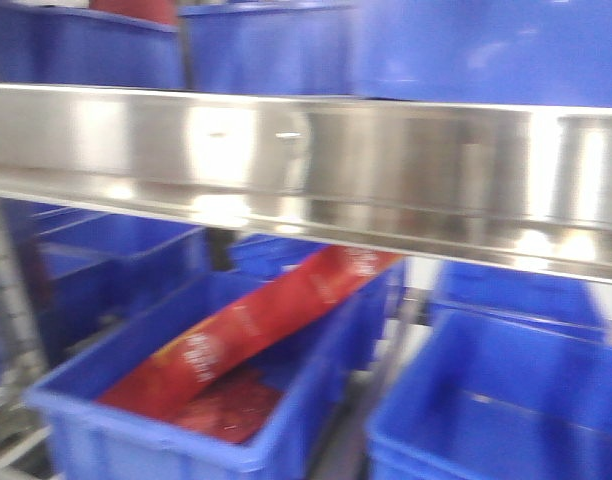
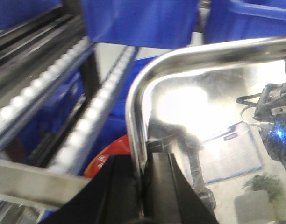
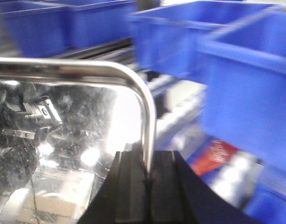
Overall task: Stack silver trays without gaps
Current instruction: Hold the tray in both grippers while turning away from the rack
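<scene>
A long steel rail [image 1: 286, 160] crosses the front view, with bright patches of glare along it. Blue bins [image 1: 266, 50] stand above it and more sit in rows below. The near bin [image 1: 136, 425] holds a long red packet [image 1: 256, 320] slanting up toward the rail. White roller tracks [image 2: 96, 107] run between the lower bins.

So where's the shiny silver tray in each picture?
Front: not in it; only the long steel rail shows.
Left wrist: silver tray fills the right side, rim pinched in the left gripper at bottom middle.
Right wrist: silver tray fills the left side, rim pinched in the right gripper at bottom middle.
Shared landmark: the blue bins.
</scene>
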